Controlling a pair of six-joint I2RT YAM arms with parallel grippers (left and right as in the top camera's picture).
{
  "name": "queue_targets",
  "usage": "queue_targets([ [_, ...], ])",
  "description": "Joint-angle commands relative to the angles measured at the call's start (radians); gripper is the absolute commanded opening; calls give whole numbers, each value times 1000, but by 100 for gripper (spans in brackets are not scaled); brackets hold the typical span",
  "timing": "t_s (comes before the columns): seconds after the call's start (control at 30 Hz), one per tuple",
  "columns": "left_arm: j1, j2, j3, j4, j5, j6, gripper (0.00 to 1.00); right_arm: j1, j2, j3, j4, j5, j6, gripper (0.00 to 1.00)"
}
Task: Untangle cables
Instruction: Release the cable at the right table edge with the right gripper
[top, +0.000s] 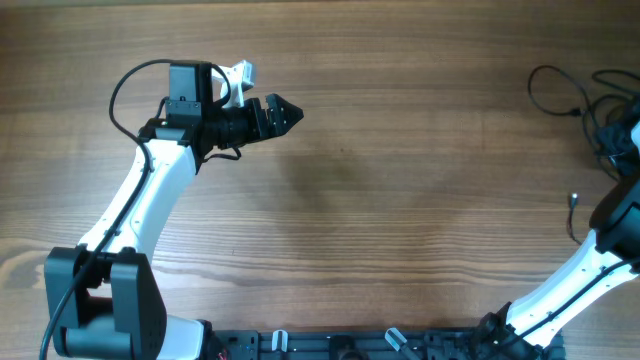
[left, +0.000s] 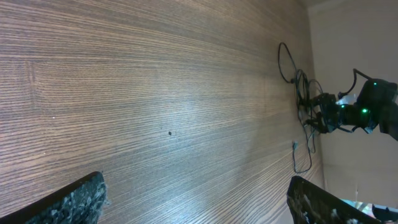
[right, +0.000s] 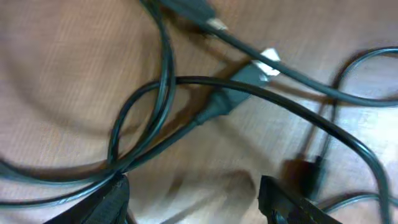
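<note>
The cables (top: 575, 95) are thin black wires lying in a loose tangle at the table's far right edge. One strand with a small plug (top: 574, 199) trails toward the front. My right gripper (top: 612, 140) hovers low over the tangle, partly cut off by the frame edge. In the right wrist view its jaws (right: 189, 186) stand open over bare wood. Crossed cables (right: 161, 106) and a plug (right: 249, 74) lie just ahead, and two strands brush the left finger (right: 106, 202). My left gripper (top: 288, 113) is open just left of the table's centre, away from the cables (left: 298, 87).
The wooden table (top: 400, 200) stretches between the two arms. The left arm's base (top: 100, 300) sits at the front left, and a black rail (top: 380, 345) runs along the front edge. The tangle lies close to the table's right edge (left: 311, 37).
</note>
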Motion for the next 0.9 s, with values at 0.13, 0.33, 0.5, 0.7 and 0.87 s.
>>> queue_targets([
  [0.13, -35, -22, 2, 2, 23, 16, 95, 2, 32, 45, 82, -91, -45, 93],
  [0.33, -55, -22, 2, 3, 23, 16, 95, -24, 32, 196, -14, 72, -113, 99],
  [0.5, -55, -22, 2, 3, 23, 16, 95, -88, 32, 203, -52, 74, -150, 99],
  [0.7, -54, -22, 2, 8, -1, 47, 97, -80, 3, 264, -126, -164, -150, 100],
  [0.87, -53, -26, 2, 101, -127, 47, 100, -78, -146, 263, -206, -215, -149, 100],
])
